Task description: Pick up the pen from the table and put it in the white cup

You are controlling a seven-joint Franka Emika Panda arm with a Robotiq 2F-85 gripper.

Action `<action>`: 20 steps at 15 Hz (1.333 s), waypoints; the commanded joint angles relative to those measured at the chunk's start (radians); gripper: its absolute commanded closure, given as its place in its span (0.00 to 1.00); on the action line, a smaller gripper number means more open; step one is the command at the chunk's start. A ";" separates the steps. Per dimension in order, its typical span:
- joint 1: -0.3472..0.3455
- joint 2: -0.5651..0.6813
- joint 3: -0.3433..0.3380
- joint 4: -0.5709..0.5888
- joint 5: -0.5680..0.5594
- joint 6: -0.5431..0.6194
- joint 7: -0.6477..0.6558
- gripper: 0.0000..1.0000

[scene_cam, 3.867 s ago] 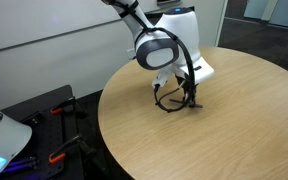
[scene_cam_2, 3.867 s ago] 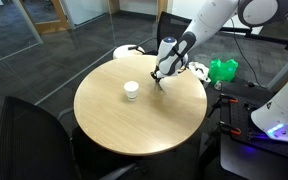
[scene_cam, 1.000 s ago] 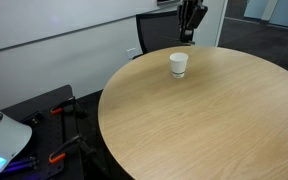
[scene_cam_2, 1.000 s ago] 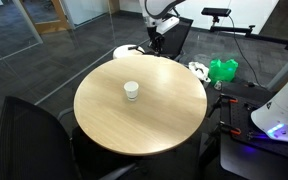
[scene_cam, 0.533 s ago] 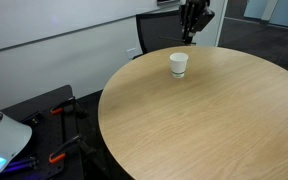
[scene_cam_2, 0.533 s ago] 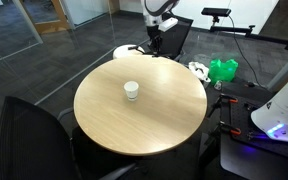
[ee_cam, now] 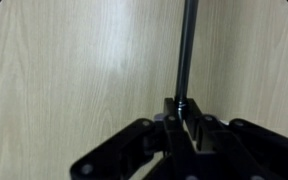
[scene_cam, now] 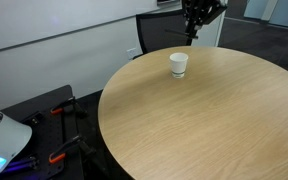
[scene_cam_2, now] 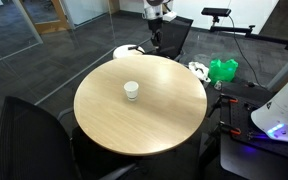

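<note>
Standing toward the far side of the round counter (scene_cam: 209, 125), the white cup (scene_cam: 179, 64) was upright. Beyond it, high above the far edge, the claw (ee_cam: 182, 108) pinched the pen (ee_cam: 187, 45), which stuck out sideways.

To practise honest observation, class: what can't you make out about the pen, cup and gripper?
1. Wrist view: the pen runs off the top edge, far end unseen.
2. Exterior view: the white cup doesn't show its underside.
3. Exterior view: the gripper is partly cropped by the top edge.
</note>
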State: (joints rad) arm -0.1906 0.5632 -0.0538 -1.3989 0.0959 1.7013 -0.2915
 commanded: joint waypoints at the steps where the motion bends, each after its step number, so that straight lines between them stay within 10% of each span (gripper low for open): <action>1: -0.040 0.039 0.036 0.075 0.063 -0.021 -0.079 0.96; 10: -0.085 0.063 0.071 0.061 0.190 0.008 -0.203 0.85; 20: -0.149 0.124 0.142 0.113 0.339 -0.030 -0.377 0.96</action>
State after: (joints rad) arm -0.2956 0.6479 0.0461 -1.3392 0.3611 1.7122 -0.5818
